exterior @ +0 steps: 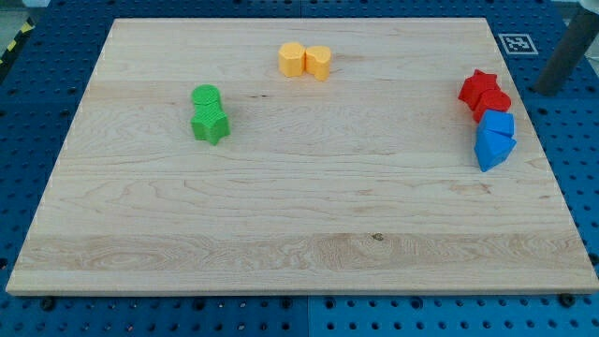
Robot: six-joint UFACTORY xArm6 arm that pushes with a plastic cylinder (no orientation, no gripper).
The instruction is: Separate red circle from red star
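Jaws are absent on this rig: the arm ends in a bare rod that holds nothing, and my tip [544,90] sits off the table's [281,215] right edge at the view's upper right, over the blue pegboard, near the red pair but apart from it. Closest to it is the red circle, with the red star touching it on the upper left; which face meets which is hard to tell. Just below, touching or nearly so, are two blue blocks [494,139], their shapes unclear. Both red pieces look small, light and rigid, likely to slide easily on smooth wood and to spin if pushed off-centre, so I would judge the seam between them the place to press, driving the circle away squarely. Farther off sit two yellow blocks [305,60] at the top and two green blocks [209,112] at the left. No containers are present.
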